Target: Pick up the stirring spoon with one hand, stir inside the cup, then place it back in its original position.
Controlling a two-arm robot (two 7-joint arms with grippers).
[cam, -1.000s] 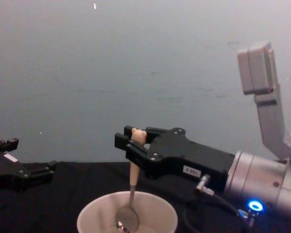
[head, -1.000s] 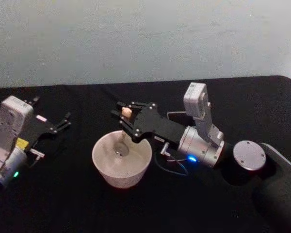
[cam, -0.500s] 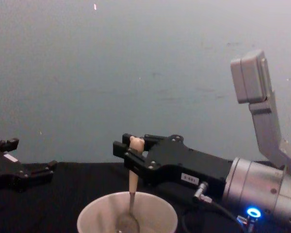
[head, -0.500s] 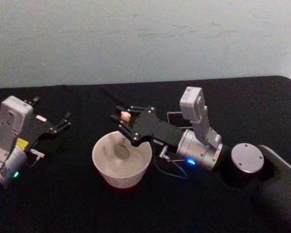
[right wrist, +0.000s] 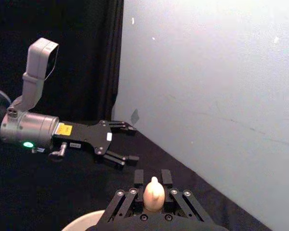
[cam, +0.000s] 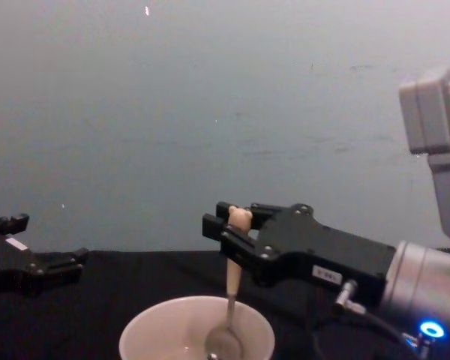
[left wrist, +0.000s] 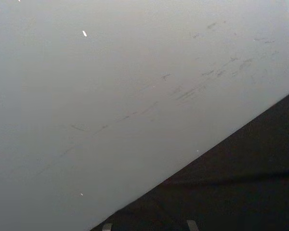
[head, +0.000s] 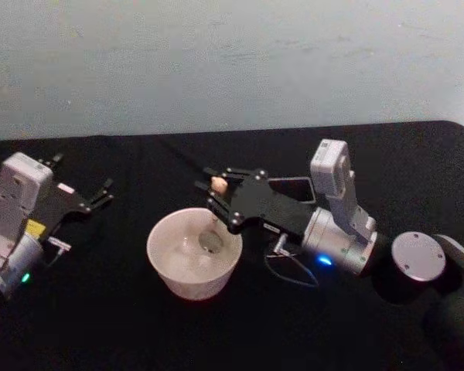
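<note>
The cream-white cup point(head: 161, 259) stands on the black table in front of me, also in the chest view point(cam: 146, 334). My right gripper point(head: 217, 190) point(cam: 237, 227) hovers over its right rim, shut on the pale handle of the stirring spoon point(head: 218, 185) point(cam: 232, 279). The spoon hangs upright with its metal bowl inside the cup, toward the right side. In the right wrist view the spoon's knobby tip point(right wrist: 154, 194) sticks up between the fingers. The dark grey holder point(head: 297, 187) is partly hidden behind the right gripper. My left gripper point(head: 103, 193) point(right wrist: 124, 143) rests open at the far left.
A pale wall runs close behind the black table point(head: 139, 332). The right arm's grey wrist point(head: 340, 239) and a round grey joint cap point(head: 417, 256) sit right of the cup. A thin cable point(head: 290, 272) loops on the table beside the cup.
My right gripper has shifted to the right with the spoon. The spoon's bowl has swept from the cup's middle to its right side. The left arm has not moved.
</note>
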